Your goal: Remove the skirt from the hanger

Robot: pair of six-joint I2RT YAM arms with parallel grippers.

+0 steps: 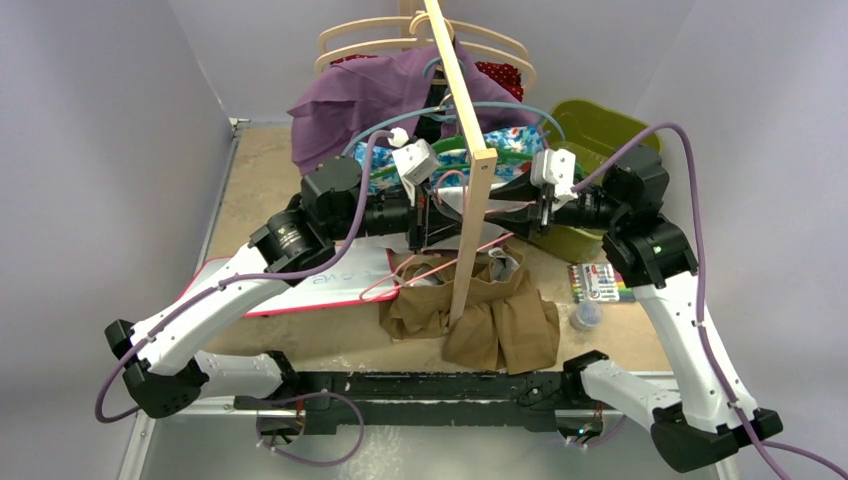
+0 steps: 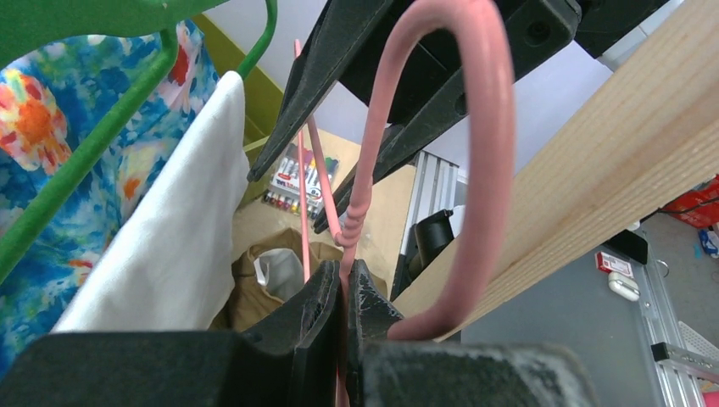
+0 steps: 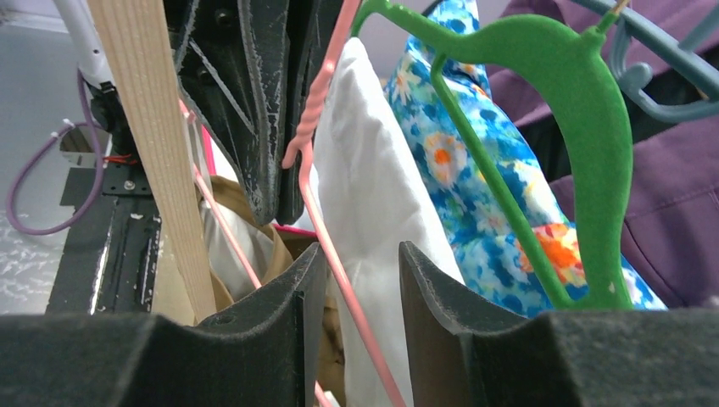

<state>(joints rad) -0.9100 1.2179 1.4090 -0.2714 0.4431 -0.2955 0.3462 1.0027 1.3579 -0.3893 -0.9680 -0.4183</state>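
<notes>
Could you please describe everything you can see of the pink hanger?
The pink hanger is thin pink-coated wire with a large rounded hook and a twisted neck. The left gripper is shut on the wire just below that twist, and one sloping arm passes between the open fingers of the right gripper. The hook curves close by the wooden rail; contact is unclear. Its lower wire runs down toward the heaped brown skirt.
</notes>
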